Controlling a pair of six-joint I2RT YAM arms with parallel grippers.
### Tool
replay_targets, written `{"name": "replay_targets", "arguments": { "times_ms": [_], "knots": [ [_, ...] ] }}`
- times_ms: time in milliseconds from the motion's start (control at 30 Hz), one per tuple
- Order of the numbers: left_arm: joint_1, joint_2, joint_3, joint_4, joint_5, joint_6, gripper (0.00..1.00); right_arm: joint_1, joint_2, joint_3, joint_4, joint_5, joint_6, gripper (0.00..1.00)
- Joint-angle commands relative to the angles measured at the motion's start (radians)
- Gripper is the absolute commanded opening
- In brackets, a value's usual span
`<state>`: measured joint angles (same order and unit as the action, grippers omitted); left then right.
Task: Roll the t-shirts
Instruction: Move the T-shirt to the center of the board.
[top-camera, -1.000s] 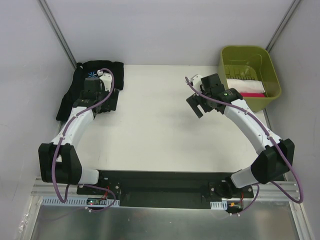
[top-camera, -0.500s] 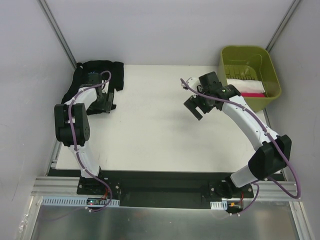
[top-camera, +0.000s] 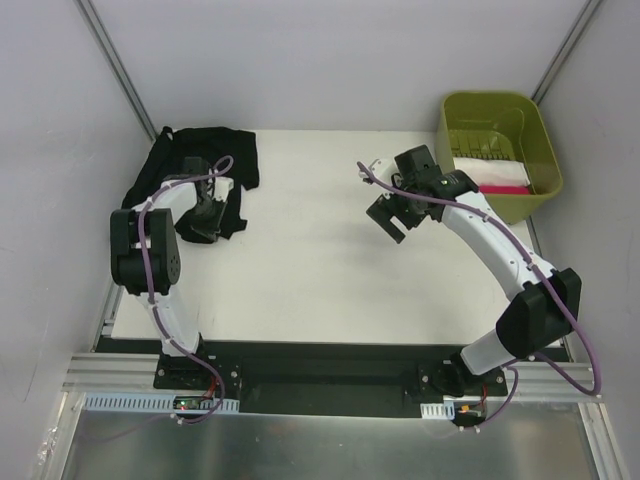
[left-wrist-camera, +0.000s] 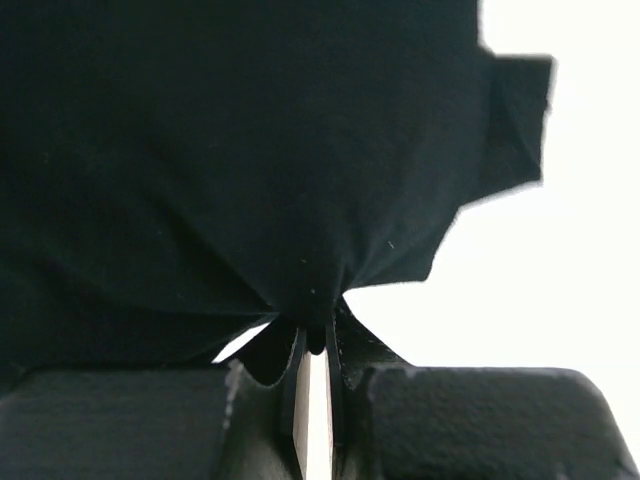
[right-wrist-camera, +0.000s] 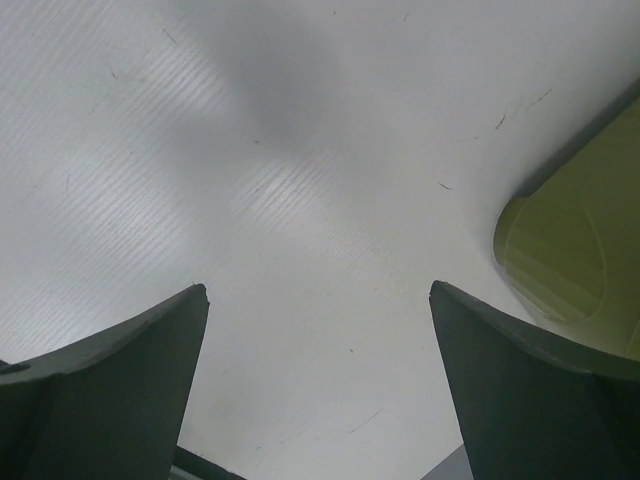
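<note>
Left gripper (top-camera: 205, 218) is clamped on a bunched pinch of the black t-shirt (top-camera: 205, 150). In the left wrist view the fingers are nearly together, with a fold of cloth squeezed between them and creases fanning out from the pinch. The grip looks solid but small.

The t-shirt is crumpled at 10 o'clock on the table (top-camera: 320, 270), in the far-left corner. One side seems to droop past the table edge at 9 o'clock. No logo or label is visible, so I can't tell which face is up.

Right gripper (top-camera: 392, 212) hovers at about 2 o'clock, near mid-table. Its fingers are wide apart, it holds nothing, and only bare table is under it. The olive bin (top-camera: 455, 110) sits further out at 2 o'clock with white and pink cloth inside. It's not part of this step.

My read of the step: drag the shirt out of the corner so it can be spread flat. No rolling has started yet.

How to do it well:
- Pull low and slow toward 4 o'clock so the cloth slides on the table and doesn't lift and fold under.
- Watch the overhanging side. If it snags on the edge, pull toward 3 o'clock first.
- A single pinch point will rope the fabric, so bring the right gripper across to 10 o'clock to take a second edge before spreading.
- Stop with the whole shirt in mid-table, within reach of both arms.
- Risk: a thin pinch can slip under drag.
</note>
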<state>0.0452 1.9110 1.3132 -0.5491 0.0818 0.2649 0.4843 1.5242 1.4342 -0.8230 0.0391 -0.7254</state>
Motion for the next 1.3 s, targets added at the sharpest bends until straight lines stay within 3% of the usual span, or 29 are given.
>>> {"name": "replay_targets", "arguments": {
  "times_ms": [0,133,200,267,300,333,400,467,533,567,667,833,1000,1267],
  "knots": [
    [-0.089,-0.241,-0.086,-0.202,0.281,0.167,0.00,0.007,-0.021,-0.012,-0.016,-0.004,-0.020,0.96],
    [-0.146,-0.479,-0.150,-0.532,0.401,0.364,0.00,0.007,-0.029,-0.011,-0.036,-0.030,-0.020,0.96],
    [-0.143,-0.644,-0.219,-0.714,0.359,0.509,0.00,0.008,-0.029,-0.011,-0.039,-0.068,-0.020,0.96],
    [-0.137,-0.760,-0.328,-0.787,0.274,0.651,0.00,0.005,-0.016,-0.006,-0.041,-0.090,-0.016,0.96],
    [-0.131,-0.868,-0.366,-0.775,0.151,0.678,0.00,0.005,-0.006,-0.003,-0.039,-0.099,-0.011,0.96],
    [-0.124,-0.916,-0.403,-0.747,0.104,0.695,0.14,0.007,0.002,0.012,-0.039,-0.105,-0.005,0.96],
    [-0.119,-1.009,-0.463,-0.651,0.070,0.741,0.30,0.007,0.037,0.035,-0.039,-0.128,0.001,0.96],
    [-0.119,-1.006,-0.428,-0.583,0.113,0.682,0.53,0.008,0.066,0.086,-0.045,-0.140,0.006,0.96],
    [-0.119,-0.899,-0.367,-0.499,0.191,0.595,0.58,0.007,0.108,0.124,-0.048,-0.145,0.011,0.96],
    [-0.119,-0.844,-0.303,-0.470,0.202,0.476,0.59,0.008,0.119,0.155,-0.048,-0.146,0.011,0.96],
    [-0.120,-0.527,-0.139,-0.427,0.279,0.288,0.69,0.007,0.151,0.187,-0.044,-0.127,0.023,0.96],
    [-0.123,-0.259,0.036,-0.283,0.254,0.009,0.65,0.007,0.125,0.152,-0.034,-0.073,0.017,0.96],
    [-0.220,-0.026,0.118,-0.252,0.213,0.007,0.52,0.008,0.059,0.072,-0.027,0.001,-0.025,0.96],
    [-0.404,0.180,0.262,-0.252,0.280,0.008,0.48,-0.048,-0.030,0.028,-0.011,0.082,0.004,0.96]
  ]
}}
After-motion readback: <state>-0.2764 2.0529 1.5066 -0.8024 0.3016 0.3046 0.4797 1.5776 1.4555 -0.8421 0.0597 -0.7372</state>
